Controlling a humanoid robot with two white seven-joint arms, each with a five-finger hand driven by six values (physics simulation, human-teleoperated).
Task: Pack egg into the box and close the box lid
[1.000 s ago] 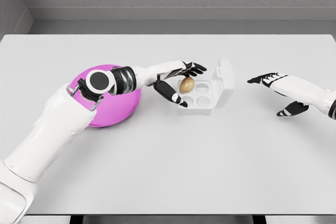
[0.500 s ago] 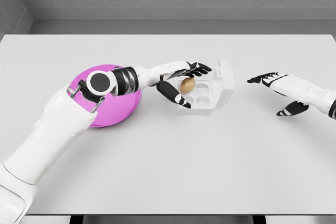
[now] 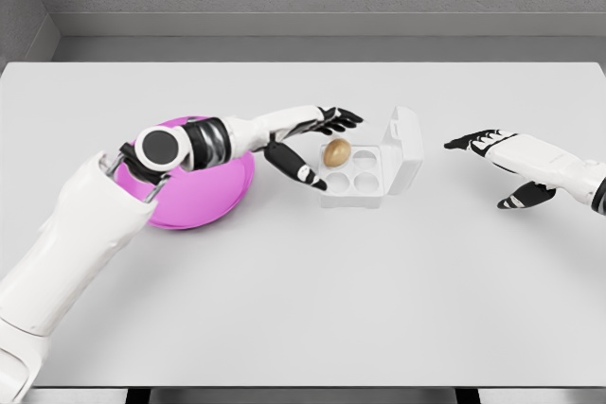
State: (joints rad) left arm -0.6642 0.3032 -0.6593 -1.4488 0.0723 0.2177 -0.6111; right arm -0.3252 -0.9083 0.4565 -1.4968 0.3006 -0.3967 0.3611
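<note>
1 smooth brown egg sits in your white 4-cup box, lid upright. Glossy pink bowl under left arm. Left hand spread, empty; right hand spread, well apart.

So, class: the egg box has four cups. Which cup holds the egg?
The far-left cup of the egg box, nearest the left hand, holds the brown egg. The other three cups show only white hollows.

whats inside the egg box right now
One brown egg sits in a back-left cup of the open white box; the other three cups show empty. Nothing covers the tray.
</note>
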